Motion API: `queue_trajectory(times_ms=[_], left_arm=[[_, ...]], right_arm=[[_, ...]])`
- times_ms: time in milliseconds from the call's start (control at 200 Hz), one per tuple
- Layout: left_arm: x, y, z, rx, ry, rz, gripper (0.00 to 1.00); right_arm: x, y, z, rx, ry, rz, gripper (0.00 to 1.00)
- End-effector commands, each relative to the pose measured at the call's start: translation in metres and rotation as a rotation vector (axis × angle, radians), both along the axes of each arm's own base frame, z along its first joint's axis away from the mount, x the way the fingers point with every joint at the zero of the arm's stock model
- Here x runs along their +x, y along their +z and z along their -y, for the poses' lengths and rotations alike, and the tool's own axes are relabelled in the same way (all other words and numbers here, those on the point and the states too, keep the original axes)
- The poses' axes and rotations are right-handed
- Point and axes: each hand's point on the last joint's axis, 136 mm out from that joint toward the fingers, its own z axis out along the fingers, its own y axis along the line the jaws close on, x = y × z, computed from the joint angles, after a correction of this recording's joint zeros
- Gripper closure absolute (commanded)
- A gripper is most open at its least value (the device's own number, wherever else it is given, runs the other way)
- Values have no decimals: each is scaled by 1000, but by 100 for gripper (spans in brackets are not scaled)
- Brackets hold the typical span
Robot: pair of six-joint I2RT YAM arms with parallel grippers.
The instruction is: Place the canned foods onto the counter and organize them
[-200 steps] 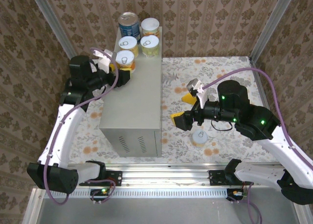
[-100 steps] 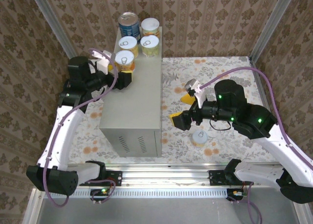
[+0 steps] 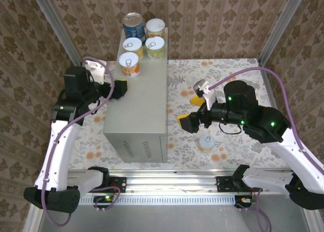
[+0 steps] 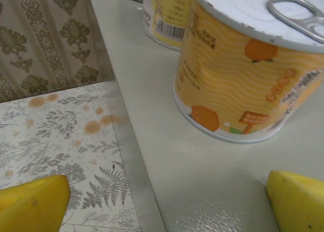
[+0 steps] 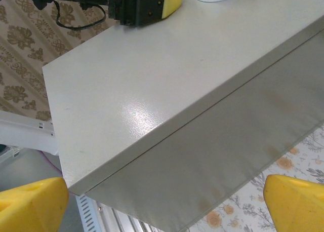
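Note:
Several cans stand at the far end of the grey counter (image 3: 144,100): a taller blue one (image 3: 133,24) and shorter orange ones, the nearest (image 3: 129,64) with a ring-pull lid. My left gripper (image 3: 117,87) is open at the counter's left edge, just short of that can and apart from it. The left wrist view has this orange can (image 4: 248,75) beyond my open left gripper (image 4: 167,201), with nothing between the yellow pads. Another pale-lidded can (image 3: 206,142) stands on the floral floor to the counter's right. My right gripper (image 3: 188,112) hangs open above and left of it, facing the counter's side wall (image 5: 228,141).
Patterned walls close in the back and both sides. A metal rail (image 3: 167,184) runs along the near edge. The near half of the counter top (image 5: 152,75) is bare. The floral floor (image 3: 228,75) lies open at the right rear.
My left gripper opened, let go of the nearest orange can on the counter and drew back toward the near left. The right arm barely shifted.

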Motion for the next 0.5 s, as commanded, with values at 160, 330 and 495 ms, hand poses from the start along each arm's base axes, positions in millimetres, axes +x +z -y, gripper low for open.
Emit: queue_trajectory(times_ms=[160,330,495], left_arm=[[24,-8,-29,13,146,-52,0],[37,-8,-30,5,147,-59,0],[48,-7,-32,14,153,-65,0]], right_arm=[[-5,9,15,-6,-45,11,0],[-5,8,17,-10,-53,11,0],[-5,6,18,-15,-57,10,0]])
